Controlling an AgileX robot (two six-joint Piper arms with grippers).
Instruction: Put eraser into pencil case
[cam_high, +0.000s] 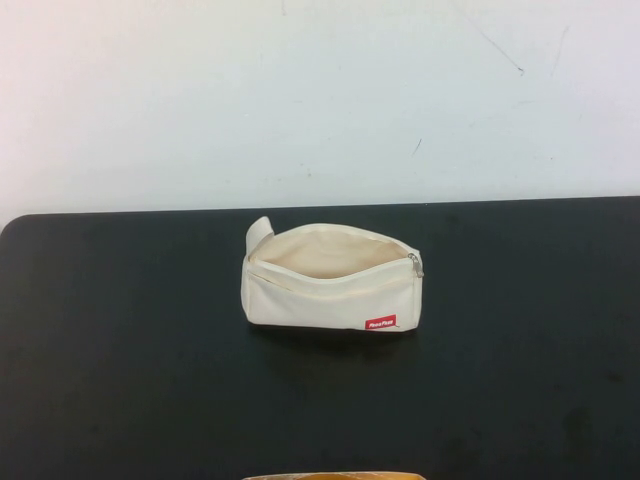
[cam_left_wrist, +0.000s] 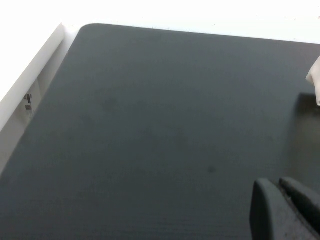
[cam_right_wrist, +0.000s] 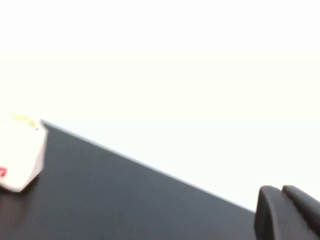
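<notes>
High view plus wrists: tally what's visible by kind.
Pencil case: 1, unzipped, mid-table
Eraser: 0 seen
Left tool: 1, above bare table
Right tool: 1, well away from case
Tan sliver, near edge: 1, unidentified
Total: 4

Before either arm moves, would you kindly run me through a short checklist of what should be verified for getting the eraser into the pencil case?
1. Pencil case unzipped, mouth gaping upward: ok.
2. Pencil case resting flat on the black table, near its middle: ok.
3. Eraser located: not ok; it shows in no view, and the pouch interior that shows looks empty.
4. Left gripper away from the pouch, over bare table: ok; its jaws: closed.
5. Right gripper away from the pouch: ok; its jaws: closed.
6. Tan object at the table's near edge identified: cannot tell.
</notes>
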